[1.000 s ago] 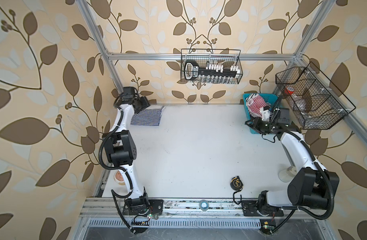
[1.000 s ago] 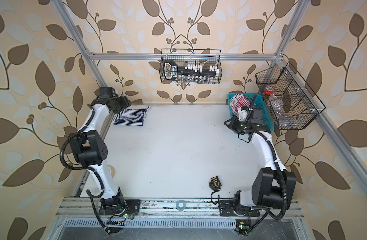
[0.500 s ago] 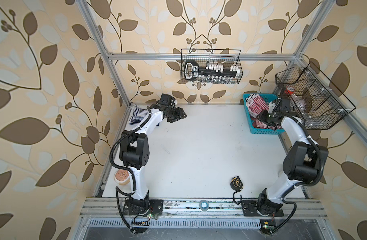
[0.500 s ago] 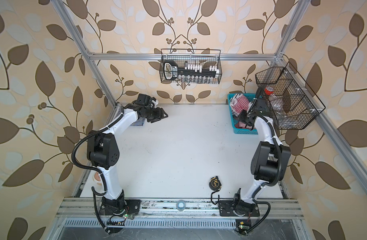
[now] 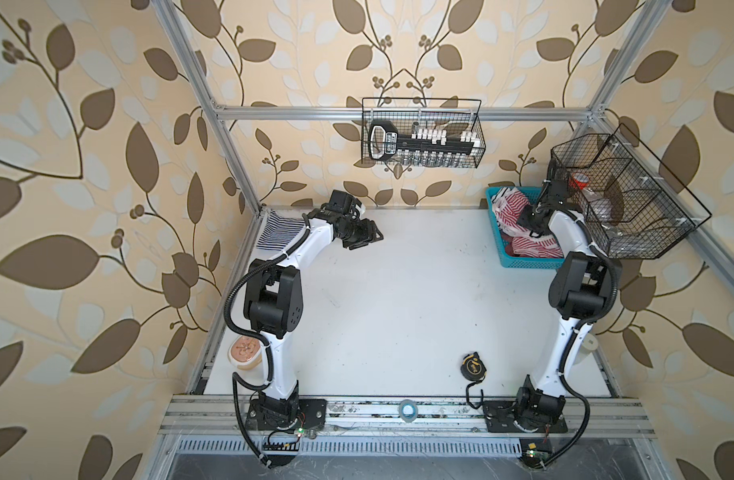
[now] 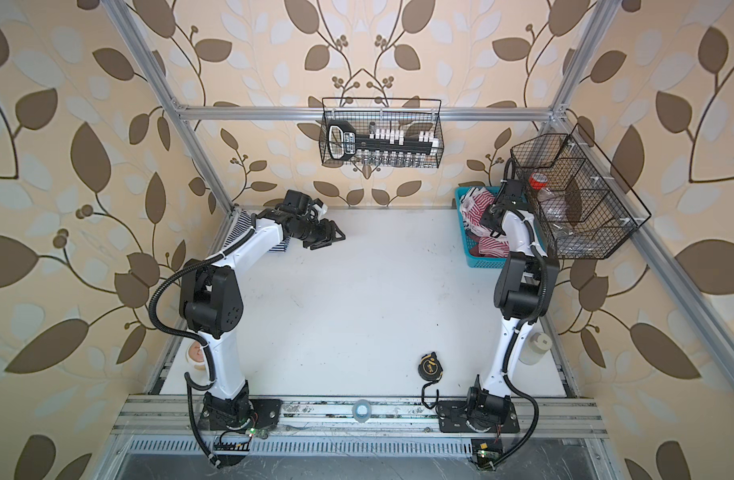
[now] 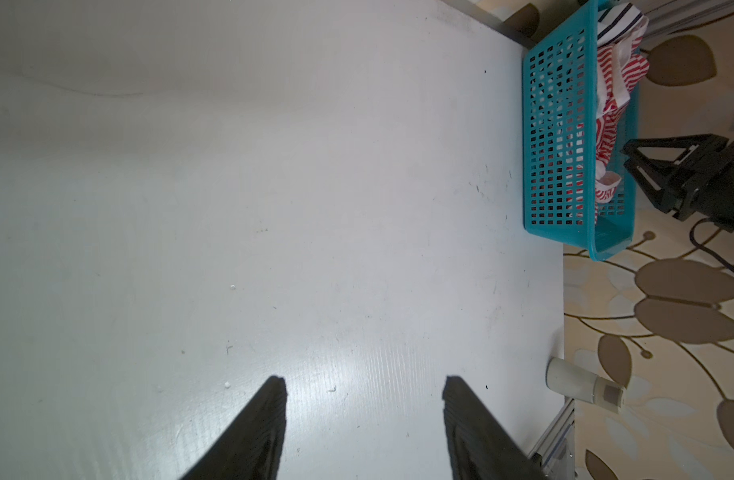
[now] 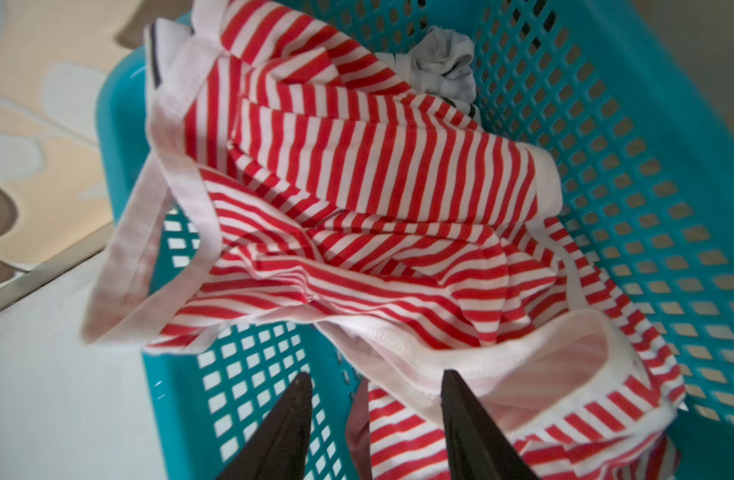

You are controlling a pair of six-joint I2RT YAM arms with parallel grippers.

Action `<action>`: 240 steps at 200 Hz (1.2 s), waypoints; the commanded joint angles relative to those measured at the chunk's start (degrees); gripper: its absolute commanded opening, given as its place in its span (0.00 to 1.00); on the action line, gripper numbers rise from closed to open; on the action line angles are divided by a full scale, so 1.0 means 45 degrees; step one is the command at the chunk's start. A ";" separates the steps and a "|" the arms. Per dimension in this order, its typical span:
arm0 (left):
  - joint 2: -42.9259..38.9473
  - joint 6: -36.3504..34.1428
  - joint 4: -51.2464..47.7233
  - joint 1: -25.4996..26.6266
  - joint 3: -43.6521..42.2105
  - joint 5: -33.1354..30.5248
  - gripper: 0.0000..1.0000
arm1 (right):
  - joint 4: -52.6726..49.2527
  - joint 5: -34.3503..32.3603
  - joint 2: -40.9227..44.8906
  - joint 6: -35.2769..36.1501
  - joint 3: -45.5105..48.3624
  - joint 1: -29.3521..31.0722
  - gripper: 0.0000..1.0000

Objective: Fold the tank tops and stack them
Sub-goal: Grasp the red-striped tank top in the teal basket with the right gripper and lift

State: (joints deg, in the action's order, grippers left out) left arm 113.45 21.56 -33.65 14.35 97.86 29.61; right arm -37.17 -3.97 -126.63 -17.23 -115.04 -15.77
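Now: my right gripper (image 8: 375, 376) hangs over the teal basket (image 8: 648, 208), jaws parted, gripping nothing; red-and-white tank top (image 8: 357, 187) lies crumpled inside, just beneath it. My left gripper (image 7: 363, 380) is spread and empty above bare table (image 7: 232, 208); navy-and-white tank top (image 5: 276, 230) lies at the far-left table corner, partly behind my left arm (image 5: 311, 241)
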 commanded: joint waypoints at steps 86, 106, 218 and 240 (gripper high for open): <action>0.0496 -0.0242 -0.0707 0.0073 0.0733 0.0386 0.59 | -0.1606 -0.0528 -0.1653 0.0343 -0.0963 -0.0207 0.00; 0.0416 -0.0260 -0.0706 0.0078 0.0720 0.0394 0.59 | -0.0925 -0.0221 -0.0726 0.0280 -0.0077 -0.0199 0.00; -0.0653 -0.0214 -0.0404 0.0171 0.0107 0.0501 0.55 | 0.1154 0.1809 0.6234 0.0488 0.2675 0.0985 0.00; -0.0858 -0.0192 -0.0394 0.0190 0.0053 0.0559 0.54 | 0.0908 0.1914 0.7101 0.0751 0.2470 0.1400 0.00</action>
State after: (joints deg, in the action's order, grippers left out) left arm 115.07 21.37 -36.01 14.46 98.70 30.11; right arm -32.95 1.91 -98.04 -15.92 -102.74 -11.07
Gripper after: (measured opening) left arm 0.543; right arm 0.049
